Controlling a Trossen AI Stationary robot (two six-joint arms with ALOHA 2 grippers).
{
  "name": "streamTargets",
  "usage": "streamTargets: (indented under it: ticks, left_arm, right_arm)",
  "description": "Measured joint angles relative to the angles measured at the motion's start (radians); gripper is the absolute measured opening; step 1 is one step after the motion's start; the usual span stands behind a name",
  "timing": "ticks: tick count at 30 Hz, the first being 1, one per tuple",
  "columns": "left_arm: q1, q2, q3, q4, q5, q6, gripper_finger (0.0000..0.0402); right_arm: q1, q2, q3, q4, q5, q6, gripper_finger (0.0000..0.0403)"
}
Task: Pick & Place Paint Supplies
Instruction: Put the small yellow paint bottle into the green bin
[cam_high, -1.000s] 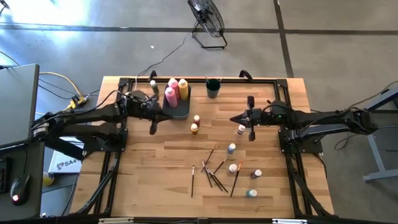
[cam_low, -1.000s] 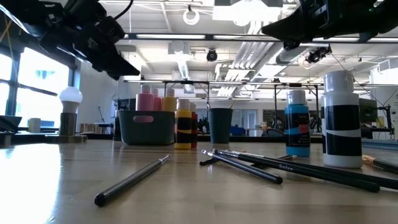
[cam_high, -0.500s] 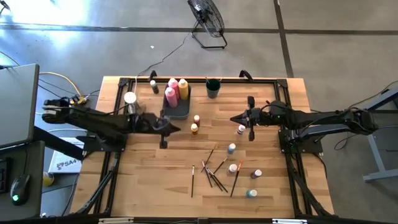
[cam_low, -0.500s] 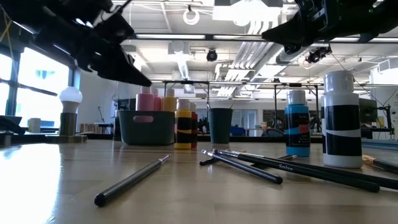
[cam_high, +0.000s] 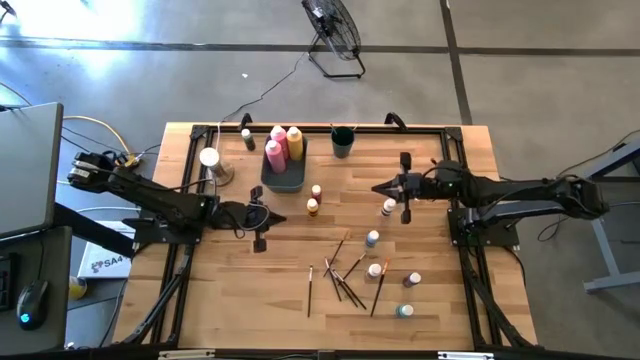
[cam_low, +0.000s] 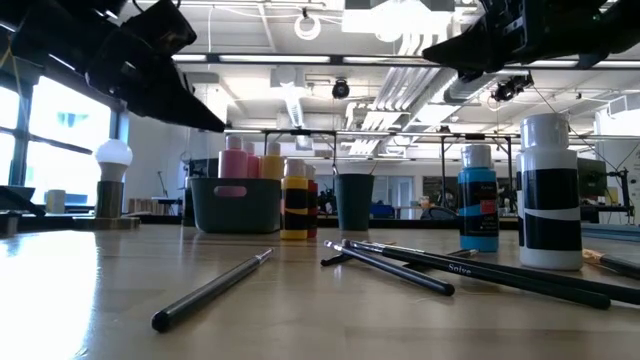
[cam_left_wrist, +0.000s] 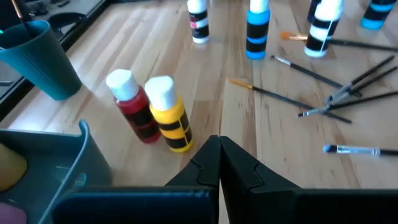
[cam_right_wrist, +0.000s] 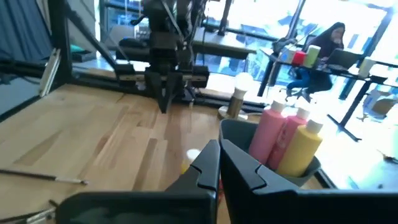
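Note:
Tall pink (cam_high: 274, 151) and yellow (cam_high: 294, 143) squeeze bottles stand in a dark grey bin (cam_high: 285, 180) at the far middle. Small red (cam_left_wrist: 135, 107) and yellow (cam_left_wrist: 168, 116) white-capped bottles stand upright on the table just near of the bin. More small bottles (cam_high: 372, 238) and several thin paintbrushes (cam_high: 342, 277) lie spread over the near middle. My left gripper (cam_high: 281, 218) hovers shut, left of the two small bottles and near of the bin, holding nothing. My right gripper (cam_high: 376, 188) hangs shut and level above the table, right of those bottles.
A teal cup (cam_high: 343, 141) stands right of the bin at the far edge. A white knob on a round tan base (cam_high: 210, 160) stands left of the bin, and a small bottle (cam_high: 246, 137) stands behind it. Bare wood lies at the table's near left.
My left gripper has swung from beside the bin's left side toward the table's near edge and a little down, staying shut; it now points at the two small bottles. Nothing on the table has moved.

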Motion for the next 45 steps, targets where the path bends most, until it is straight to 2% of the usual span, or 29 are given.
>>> streamTargets:
  ticks: [4,8,12,16,20,28,35,40,45]
  left_arm:
    - [0.000,0.000,0.000,0.009,0.000,-0.004,0.0000]
    - [0.000,0.000,0.000,0.006,-0.001,-0.028,0.0000]
    - [0.000,0.000,0.000,0.012,-0.004,-0.027,0.0000]
    - [0.001,0.009,0.000,0.025,-0.068,-0.026,0.0000]
    - [0.001,0.009,0.000,0.037,-0.117,-0.047,0.0000]
    - [0.001,0.009,0.000,0.037,-0.130,-0.168,0.0000]
    - [0.001,0.029,0.000,0.044,-0.211,-0.179,0.0002]
    - [0.013,0.091,0.001,0.101,-0.240,-0.182,0.0044]
    - [0.086,0.179,0.001,0.230,-0.240,-0.213,0.0130]
  right_arm:
    - [-0.010,-0.065,0.001,-0.042,-0.036,0.015,0.0004]
    - [-0.005,-0.171,0.001,-0.129,-0.025,0.031,0.0004]
    - [0.011,-0.257,-0.004,-0.170,0.048,0.025,0.0004]
    - [0.024,-0.310,-0.045,-0.141,0.150,-0.010,0.0004]
    - [0.024,-0.331,-0.064,-0.127,0.193,-0.031,0.0004]
    - [0.024,-0.331,-0.066,-0.127,0.191,-0.036,0.0004]
    - [0.024,-0.331,-0.066,-0.135,0.191,-0.032,0.0004]
    - [0.024,-0.331,-0.066,-0.136,0.191,-0.029,0.0004]
    - [0.024,-0.317,-0.066,-0.136,0.193,-0.007,0.0004]
